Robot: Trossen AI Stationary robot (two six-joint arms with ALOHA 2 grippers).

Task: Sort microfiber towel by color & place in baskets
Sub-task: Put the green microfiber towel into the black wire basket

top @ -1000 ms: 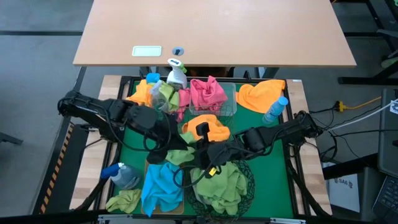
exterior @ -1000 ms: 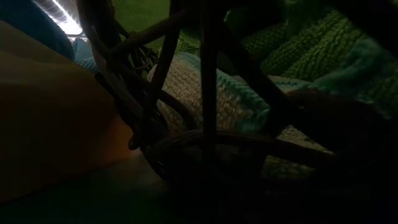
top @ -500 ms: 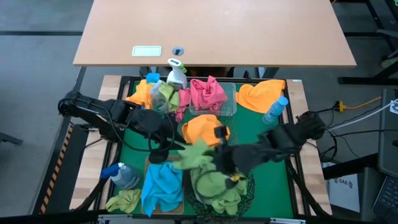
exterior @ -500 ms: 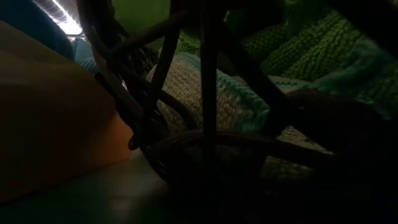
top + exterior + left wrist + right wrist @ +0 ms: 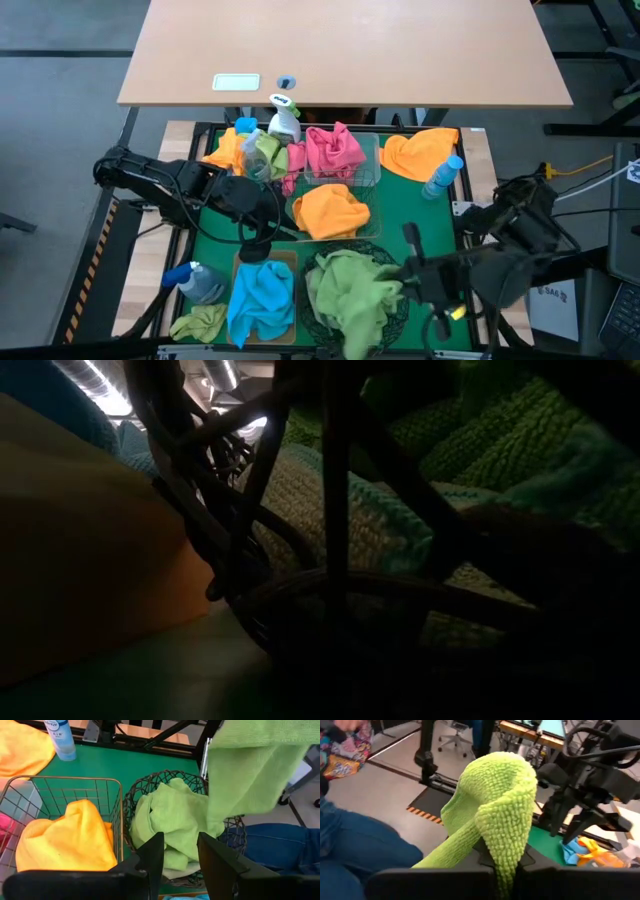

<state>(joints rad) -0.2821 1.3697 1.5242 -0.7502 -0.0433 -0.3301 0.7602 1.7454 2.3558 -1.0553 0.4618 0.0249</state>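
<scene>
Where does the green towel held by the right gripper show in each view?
High view: green towel hangs over the round black basket, right gripper beside it.
Low view: green cloth fills the upper right behind dark wire; whether it is the held towel, cannot tell.
Left wrist view: upper right, above the basket.
Right wrist view: centre, pinched between shut fingers.
Shared landmark: the round black basket.

Legible lettering includes a partial "…breze" on the spray bottle (image 5: 61, 739), upper left of the left wrist view.
</scene>
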